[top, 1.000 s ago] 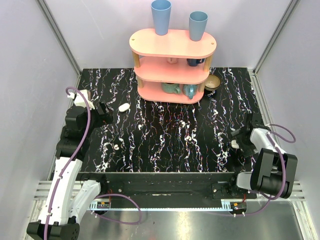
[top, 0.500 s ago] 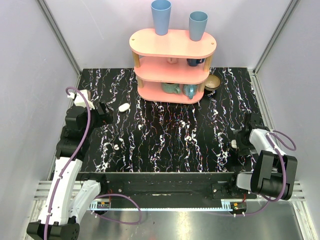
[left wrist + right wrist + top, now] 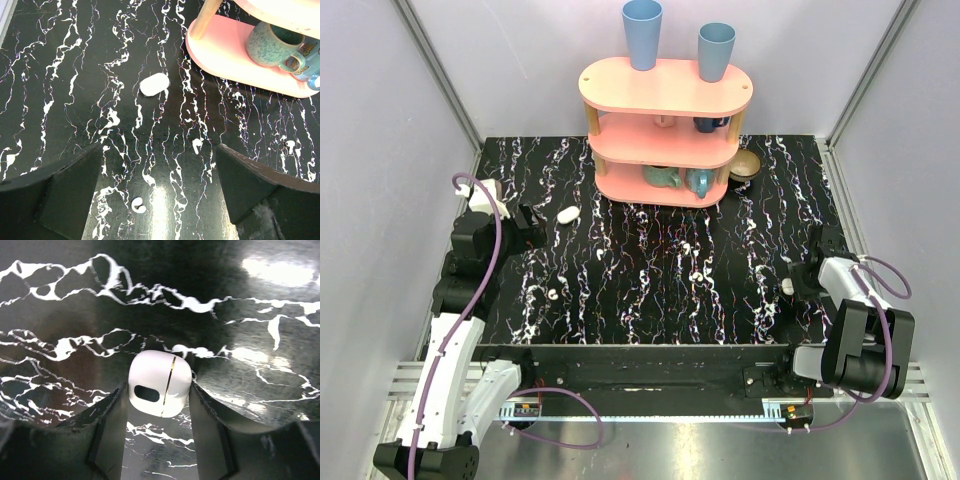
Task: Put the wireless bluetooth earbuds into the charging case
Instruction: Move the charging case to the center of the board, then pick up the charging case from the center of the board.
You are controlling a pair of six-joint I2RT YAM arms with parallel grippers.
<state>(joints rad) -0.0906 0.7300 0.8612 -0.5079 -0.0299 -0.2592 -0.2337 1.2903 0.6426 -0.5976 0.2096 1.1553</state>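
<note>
The charging case [image 3: 160, 382] is a small glossy white shell with a thin gold seam and a dark oval hollow. It rests on the black marbled table [image 3: 650, 300] at the right. My right gripper [image 3: 158, 390] is low around it, a finger pressed on each side. From above the case [image 3: 787, 287] shows only partly at that gripper [image 3: 794, 284]. Small white earbuds [image 3: 138, 204] [image 3: 197, 145] lie on the left half. My left gripper [image 3: 159, 150] hovers wide open above them, holding nothing. A plain white oval pebble [image 3: 154, 83] lies just beyond it.
A pink three-tier shelf [image 3: 665, 90] stands at the back with two blue cups [image 3: 642, 35] on top and mugs [image 3: 270, 45] on its lower tiers. A brown bowl [image 3: 745, 165] sits to its right. Grey walls close in both sides.
The right gripper's jaws have closed in from wide open onto the sides of the charging case. The left arm has not moved.
</note>
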